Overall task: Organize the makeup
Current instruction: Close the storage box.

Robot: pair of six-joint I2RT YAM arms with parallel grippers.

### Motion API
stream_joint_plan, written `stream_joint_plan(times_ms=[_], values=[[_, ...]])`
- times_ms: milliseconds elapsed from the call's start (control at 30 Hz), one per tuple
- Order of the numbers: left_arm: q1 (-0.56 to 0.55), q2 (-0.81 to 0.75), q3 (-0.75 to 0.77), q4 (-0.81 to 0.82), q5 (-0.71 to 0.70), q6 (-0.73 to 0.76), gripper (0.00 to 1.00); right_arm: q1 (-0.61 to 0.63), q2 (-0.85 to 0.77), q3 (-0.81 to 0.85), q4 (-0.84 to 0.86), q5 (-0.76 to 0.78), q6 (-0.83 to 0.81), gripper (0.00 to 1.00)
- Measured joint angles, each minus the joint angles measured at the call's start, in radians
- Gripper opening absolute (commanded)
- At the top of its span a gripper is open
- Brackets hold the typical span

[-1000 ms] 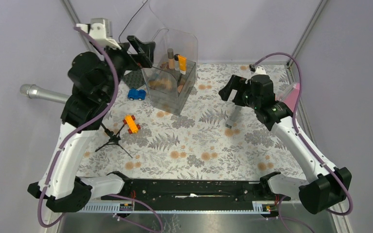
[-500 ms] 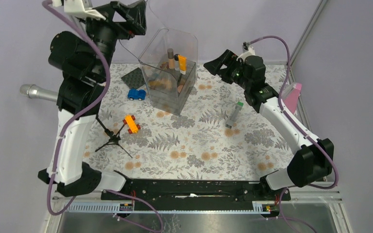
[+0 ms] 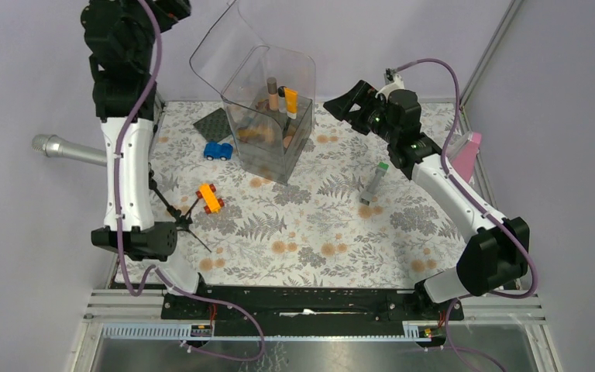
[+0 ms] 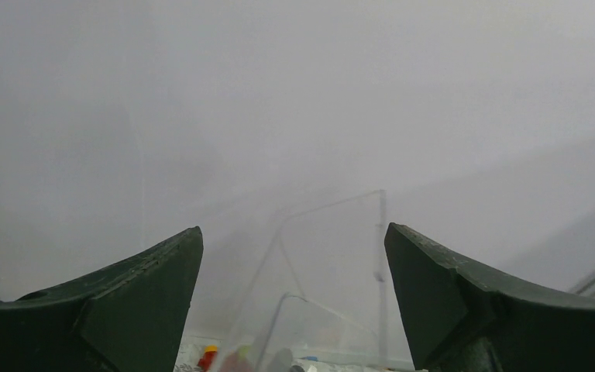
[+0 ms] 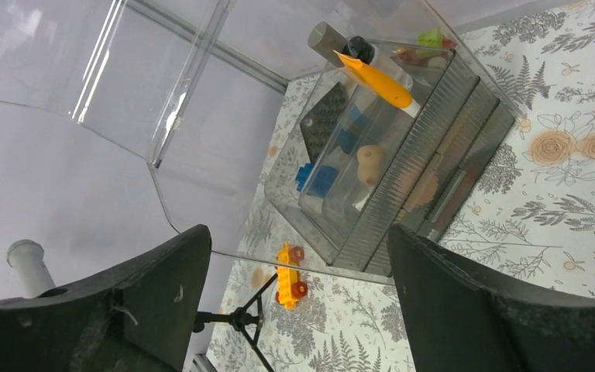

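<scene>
Most makeup stands in my clear box. One grey tube lies on the table, not yet in. My left pincer and right pincer are wide apart, holding nothing.

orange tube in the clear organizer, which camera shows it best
Right wrist: the orange tube is large and sharp inside the clear organizer. Top external shows it small. Left wrist shows only blurred colours, no clear tube.
</scene>
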Motion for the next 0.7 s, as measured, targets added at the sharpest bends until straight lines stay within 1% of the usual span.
stream_joint_plan(times_ms=[33, 133, 233, 433, 700], values=[[0.047, 0.016, 0.000, 0.001, 0.032, -0.039, 0.94, 0.000, 0.000, -0.004, 0.000, 0.000, -0.003, 0.90], [0.139, 0.049, 0.000, 0.005, 0.100, -0.116, 0.93, 0.000, 0.000, -0.008, -0.001, 0.000, -0.007, 0.90], [0.188, 0.074, -0.002, 0.016, 0.159, -0.166, 0.92, 0.000, 0.000, -0.008, 0.000, -0.001, -0.010, 0.90], [0.212, 0.092, -0.075, 0.052, 0.301, -0.206, 0.92, 0.000, 0.019, 0.002, 0.009, -0.026, -0.010, 0.89], [0.212, 0.120, -0.142, 0.047, 0.422, -0.201, 0.90, 0.001, 0.138, 0.122, 0.016, -0.079, 0.007, 0.88]])
